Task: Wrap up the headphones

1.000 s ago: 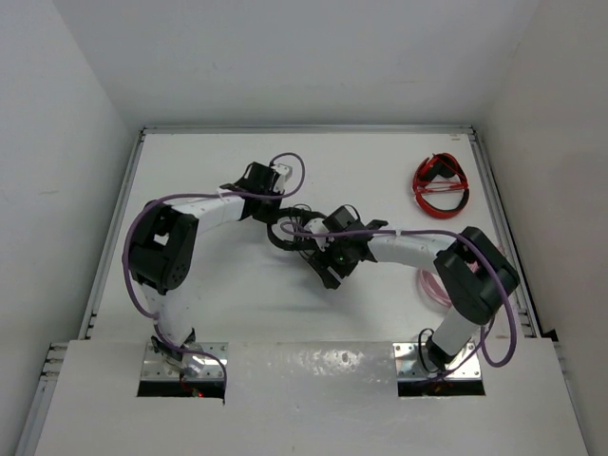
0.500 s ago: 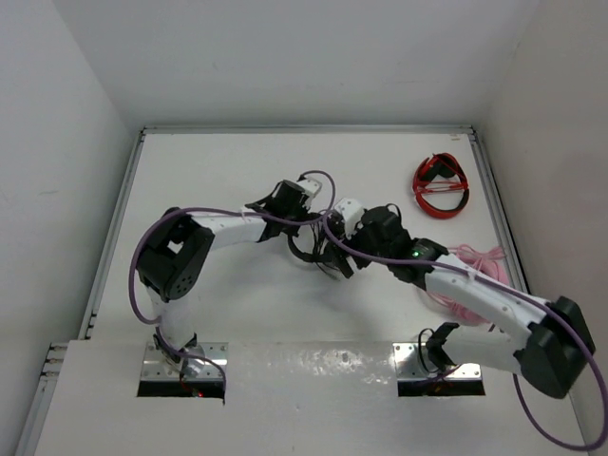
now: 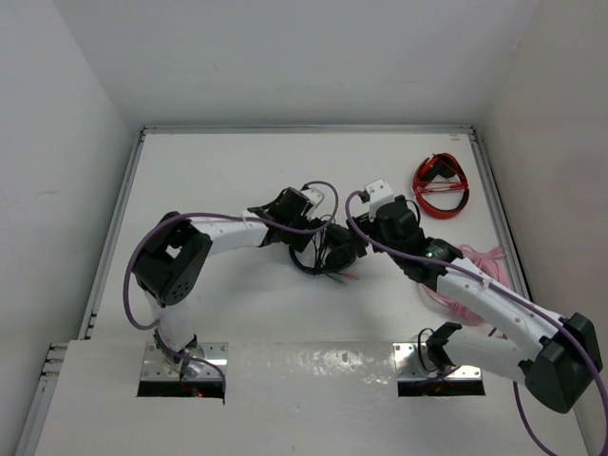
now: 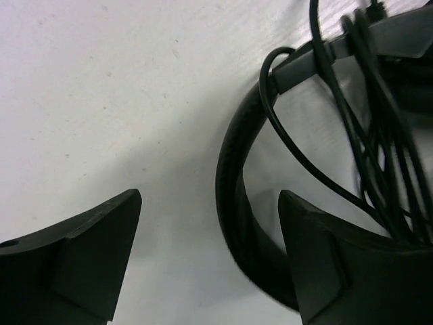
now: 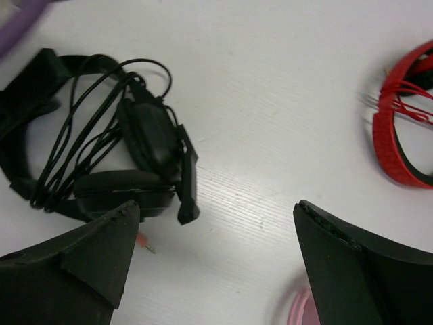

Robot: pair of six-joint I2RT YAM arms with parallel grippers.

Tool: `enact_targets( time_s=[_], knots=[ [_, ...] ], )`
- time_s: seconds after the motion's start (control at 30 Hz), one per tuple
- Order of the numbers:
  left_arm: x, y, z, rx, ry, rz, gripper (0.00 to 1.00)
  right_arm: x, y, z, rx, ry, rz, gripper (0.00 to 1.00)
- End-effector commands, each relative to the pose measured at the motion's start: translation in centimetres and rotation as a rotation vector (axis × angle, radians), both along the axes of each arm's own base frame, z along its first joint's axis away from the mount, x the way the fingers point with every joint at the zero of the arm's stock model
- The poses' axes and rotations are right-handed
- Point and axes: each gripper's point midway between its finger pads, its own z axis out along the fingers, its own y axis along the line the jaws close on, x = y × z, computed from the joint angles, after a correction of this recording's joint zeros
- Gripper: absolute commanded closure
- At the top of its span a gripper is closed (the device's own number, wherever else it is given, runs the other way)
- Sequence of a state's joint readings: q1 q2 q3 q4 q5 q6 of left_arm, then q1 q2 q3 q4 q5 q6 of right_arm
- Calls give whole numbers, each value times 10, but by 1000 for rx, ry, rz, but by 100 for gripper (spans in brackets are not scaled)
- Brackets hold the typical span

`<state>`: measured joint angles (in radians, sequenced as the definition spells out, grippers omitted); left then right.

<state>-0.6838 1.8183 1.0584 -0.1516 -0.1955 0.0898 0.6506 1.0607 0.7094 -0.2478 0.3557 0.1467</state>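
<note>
Black headphones (image 3: 328,249) lie near the middle of the white table (image 3: 209,171), cable bunched in loose loops over the headband and earcups, a pinkish plug poking out at the near side. Left tool (image 4: 208,203) is wide open, gripping nothing, bare table between its fingers and the headband curving just beside its right finger. Right tool (image 5: 216,210) is also wide open and empty, hovering just right of the headphones, with red headphones (image 3: 440,185) farther right and pink headphones (image 3: 465,275) under its arm.

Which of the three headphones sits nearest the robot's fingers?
The black headphones, just ahead of the fingers. The red headphones lie far right; the pink headphones peek from under the right arm.
</note>
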Motion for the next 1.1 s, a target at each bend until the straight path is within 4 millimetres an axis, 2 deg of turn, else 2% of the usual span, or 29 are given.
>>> enact_targets(
  time_s=[0.0,0.03,0.07,0.1,0.17,0.2,0.23,0.27,0.33,0.37,0.4,0.47,0.57,0.63,0.7,0.77,0.9,1.07],
  knots=[
    [27,-4,84,-96,-102,41,19,17,-15,32,44,-96,-134,6],
    [31,2,96,-109,-103,61,18,20,-17,35,52,-98,-154,5],
    [31,6,116,-147,-100,68,17,21,-20,34,57,-83,-176,4],
    [43,27,128,-167,-108,121,17,25,-27,28,49,-54,-209,3],
    [48,52,148,-207,-106,172,15,27,-33,24,64,-3,-249,3],
    [59,84,154,-208,-118,242,15,30,-40,16,65,33,-277,3],
    [62,103,161,-203,-136,271,13,29,-45,12,62,59,-296,3],
    [65,136,160,-183,-134,337,13,30,-49,9,76,72,-325,2],
    [65,170,164,-157,-147,403,10,31,-65,2,84,96,-394,2],
    [62,201,158,-129,-133,477,9,31,-70,1,115,108,-438,1],
    [59,216,155,-116,-124,510,8,32,-84,-2,133,120,-493,1],
    [49,255,147,-71,-100,597,7,29,-93,-9,171,160,-536,1],
    [36,292,139,-33,-113,698,6,27,-117,-14,184,176,-609,1],
    [26,303,133,-35,-136,756,6,24,-120,-18,190,193,-615,1],
    [21,301,130,-63,-146,763,6,22,-125,-22,205,212,-634,1],
    [20,295,123,-91,-136,740,6,19,-125,-28,223,229,-649,1],
    [22,296,125,-99,-147,760,6,15,-127,-34,229,240,-670,1],
    [21,299,124,-91,-151,778,6,10,-136,-32,220,181,-698,1]
  ],
)
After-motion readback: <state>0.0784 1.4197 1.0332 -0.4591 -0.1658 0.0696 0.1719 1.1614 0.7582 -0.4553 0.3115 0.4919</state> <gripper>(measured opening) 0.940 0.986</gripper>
